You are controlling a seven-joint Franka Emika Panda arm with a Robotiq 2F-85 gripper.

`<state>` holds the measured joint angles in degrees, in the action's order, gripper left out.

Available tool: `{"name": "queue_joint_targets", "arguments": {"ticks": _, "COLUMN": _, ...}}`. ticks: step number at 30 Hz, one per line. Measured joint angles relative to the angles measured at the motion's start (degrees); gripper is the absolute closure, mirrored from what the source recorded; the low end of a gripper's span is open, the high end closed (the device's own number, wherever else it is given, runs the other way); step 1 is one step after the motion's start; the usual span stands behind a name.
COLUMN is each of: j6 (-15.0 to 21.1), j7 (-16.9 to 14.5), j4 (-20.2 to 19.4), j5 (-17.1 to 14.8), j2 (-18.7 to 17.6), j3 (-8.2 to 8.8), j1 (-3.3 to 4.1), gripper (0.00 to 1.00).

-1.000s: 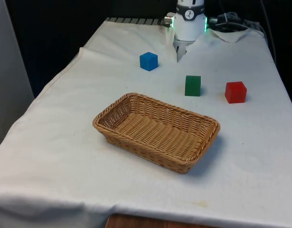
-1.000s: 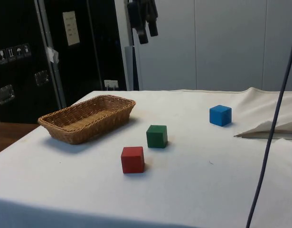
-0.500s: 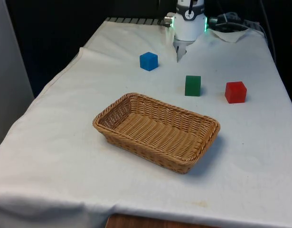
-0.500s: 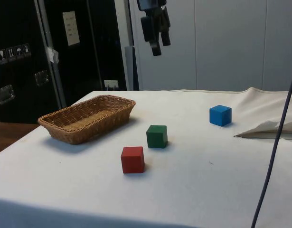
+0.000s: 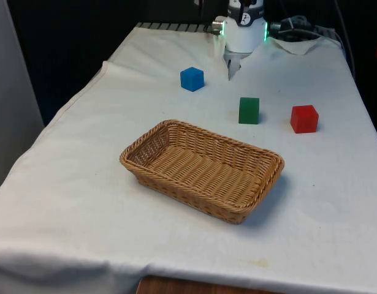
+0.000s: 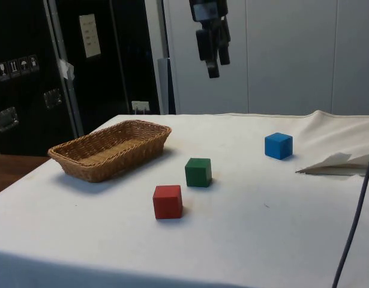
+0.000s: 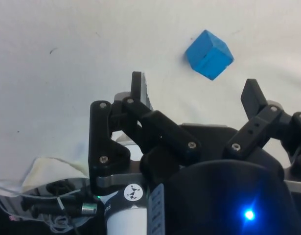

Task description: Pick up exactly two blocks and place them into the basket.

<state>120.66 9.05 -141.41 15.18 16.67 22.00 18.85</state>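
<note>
Three blocks stand on the white cloth beyond the wicker basket (image 5: 176,185) (image 6: 106,168): a blue block (image 5: 192,79) (image 6: 278,146), a green block (image 5: 249,111) (image 6: 198,172) and a red block (image 5: 304,119) (image 6: 167,201). The basket holds nothing. My gripper (image 6: 217,65) hangs high above the table, between the basket and the blue block in the side view. In the wrist view the gripper (image 7: 195,93) is open with nothing between its fingers, and the blue block (image 7: 209,55) lies on the cloth far below, just off the gap.
A crumpled fold of white cloth (image 5: 297,44) (image 6: 337,163) lies at the far end near the robot's base (image 5: 243,33). A dark cable (image 6: 355,222) hangs across the side view's right edge.
In the side view my gripper has travelled to the right and lower, away from over the basket's side towards the blue block. The blocks and basket have not moved.
</note>
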Motion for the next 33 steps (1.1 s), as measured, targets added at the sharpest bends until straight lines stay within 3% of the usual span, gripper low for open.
{"name": "queue_joint_targets", "arguments": {"ticks": 4, "j6": 2.58, "j7": 0.00, "j4": -2.98, "j5": 0.69, "j2": 1.66, "j3": 0.52, "j1": -0.52, "gripper": 0.00}}
{"name": "queue_joint_targets", "arguments": {"ticks": 15, "j6": 7.68, "j7": -0.17, "j4": -7.62, "j5": 0.74, "j2": 2.98, "j3": 1.95, "j1": -1.03, "gripper": 0.00}}
{"name": "queue_joint_targets", "arguments": {"ticks": 23, "j6": 12.95, "j7": -2.12, "j4": -12.66, "j5": 0.74, "j2": 4.70, "j3": 4.81, "j1": -1.55, "gripper": 0.00}}
{"name": "queue_joint_targets", "arguments": {"ticks": 25, "j6": 12.95, "j7": -2.12, "j4": -12.66, "j5": 0.74, "j2": 4.70, "j3": 4.81, "j1": -1.55, "gripper": 0.00}}
{"name": "queue_joint_targets", "arguments": {"ticks": 33, "j6": 17.70, "j7": -5.56, "j4": -17.36, "j5": 0.74, "j2": 6.13, "j3": 8.88, "j1": -2.23, "gripper": 0.00}}
